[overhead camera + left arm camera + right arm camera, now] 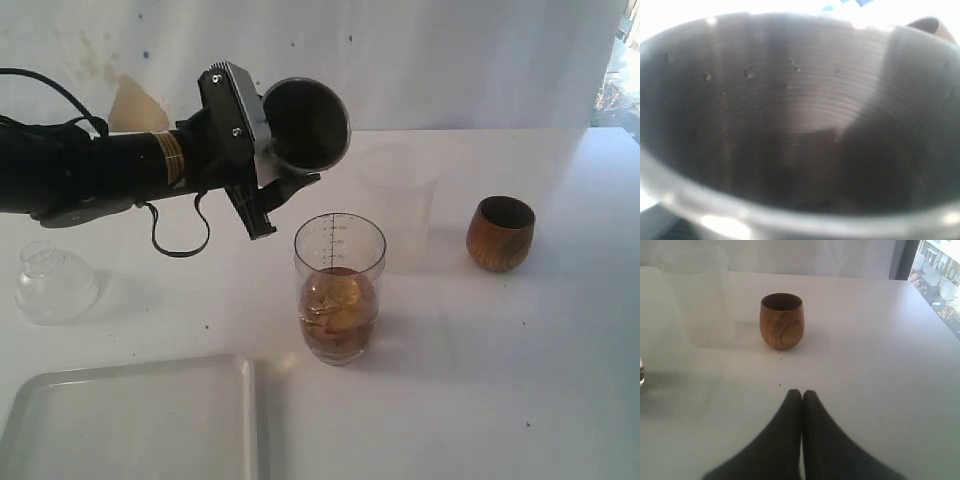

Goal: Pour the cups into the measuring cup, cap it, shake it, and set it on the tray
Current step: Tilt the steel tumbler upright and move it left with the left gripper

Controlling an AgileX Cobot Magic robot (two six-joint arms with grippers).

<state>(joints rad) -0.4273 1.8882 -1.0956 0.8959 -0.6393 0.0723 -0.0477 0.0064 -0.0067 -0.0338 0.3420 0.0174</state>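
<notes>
Exterior view: the steel tumbler (pixel 305 125), tipped on its side above and left of the measuring cup (pixel 339 285) standing mid-worktop (pixel 500 380), is clamped in the left gripper (pixel 285 168); centre its lip over that mouth while draining; right gripper (pixel 801 400) idles, fingers together.

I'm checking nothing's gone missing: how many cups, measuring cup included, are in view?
4: steel tumbler held tipped in the air; measuring cup below it; frosted cup behind that; wooden cup to the right. None looks hidden.
</notes>
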